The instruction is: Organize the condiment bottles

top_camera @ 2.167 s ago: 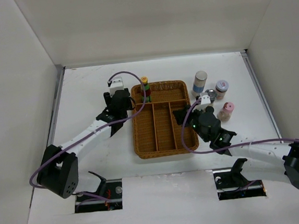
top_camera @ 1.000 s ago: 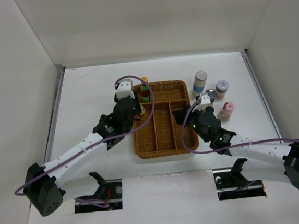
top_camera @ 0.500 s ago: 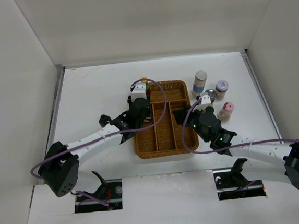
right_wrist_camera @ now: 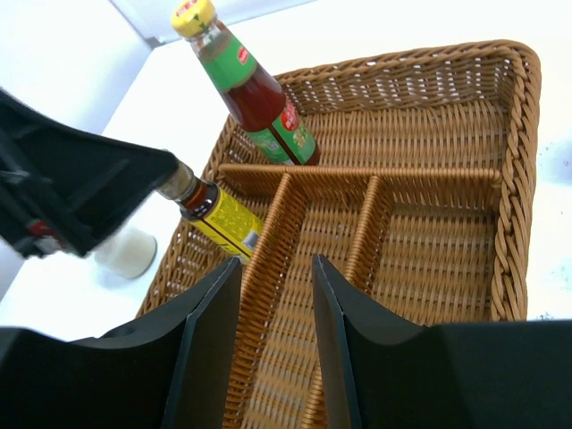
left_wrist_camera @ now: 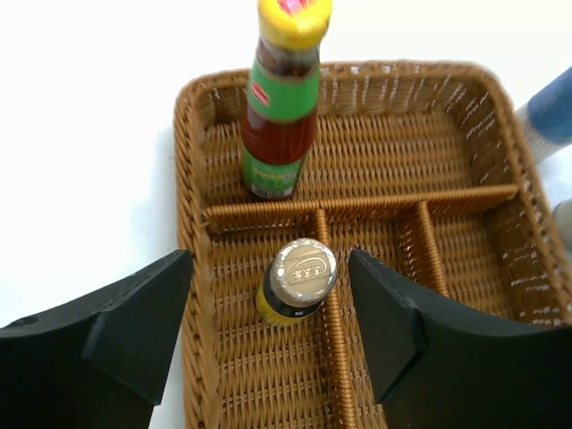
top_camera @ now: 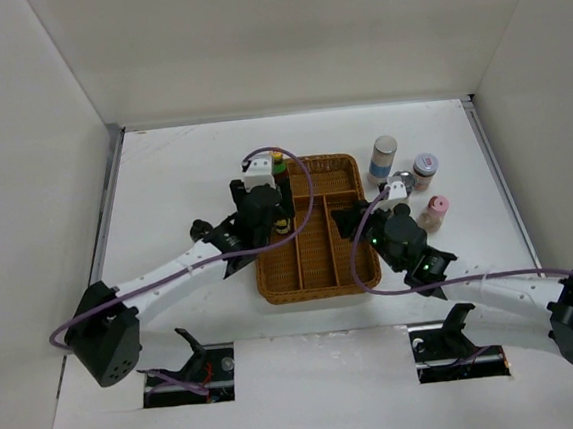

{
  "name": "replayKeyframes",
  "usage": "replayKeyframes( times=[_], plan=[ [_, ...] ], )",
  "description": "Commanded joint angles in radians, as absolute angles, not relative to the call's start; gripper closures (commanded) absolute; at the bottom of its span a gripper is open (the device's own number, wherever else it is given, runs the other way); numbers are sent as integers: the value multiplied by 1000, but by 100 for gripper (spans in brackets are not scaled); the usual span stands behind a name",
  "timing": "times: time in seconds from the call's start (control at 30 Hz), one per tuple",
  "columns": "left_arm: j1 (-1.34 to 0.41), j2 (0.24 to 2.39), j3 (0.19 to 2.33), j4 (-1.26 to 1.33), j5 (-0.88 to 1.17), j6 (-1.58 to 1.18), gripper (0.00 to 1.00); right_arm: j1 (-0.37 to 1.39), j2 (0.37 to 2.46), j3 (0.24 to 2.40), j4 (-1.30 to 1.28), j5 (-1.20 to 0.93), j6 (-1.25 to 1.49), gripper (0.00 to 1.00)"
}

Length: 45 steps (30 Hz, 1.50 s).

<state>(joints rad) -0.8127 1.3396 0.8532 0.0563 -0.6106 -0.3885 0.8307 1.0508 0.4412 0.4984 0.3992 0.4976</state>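
Left gripper [left_wrist_camera: 268, 264] over wicker tray [left_wrist_camera: 192, 179], jaws spread apart, empty.
Yellow-labelled bottle [left_wrist_camera: 302, 279] stands below it in the 9 o'clock compartment; red sauce bottle [left_wrist_camera: 279, 116] at 11 o'clock; right gripper [right_wrist_camera: 275, 268] jaws narrowly parted, empty.

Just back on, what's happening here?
The left gripper stands open over a small yellow-labelled, gold-capped bottle in the left long compartment of the brown wicker divided tray. A red sauce bottle with a yellow cap stands in the wide back compartment. The right gripper hovers empty over the tray. Four small jars wait on the table to its right.
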Motion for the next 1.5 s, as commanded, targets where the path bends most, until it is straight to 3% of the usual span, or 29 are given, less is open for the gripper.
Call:
replayKeyframes(
  times=[0.0,0.23,0.37,0.6,0.93,1.3,1.4,1.47],
  plan=[
    [-811,1203,870,68,-661,-380,29,823,1029,440,529,399,502,56],
    [-754,936,787,-148,-816,-413,27,824,1034,442,534,400,502,55],
    [-694,861,738,-343,-789,-523,22,824,1042,442,534,394,508,54],
    [-588,899,641,-333,-664,-574,18,824,1043,443,541,393,500,38],
    [-571,1026,603,-242,-773,-572,19,824,1040,442,534,385,506,37],
    [-487,1023,551,-160,-770,-568,24,824,1058,448,537,382,506,38],
    [-473,1051,542,-114,-730,-560,29,824,1063,448,543,385,503,38],
    [-470,1061,541,-94,-727,-554,38,824,1071,449,540,380,506,39]
  ],
)
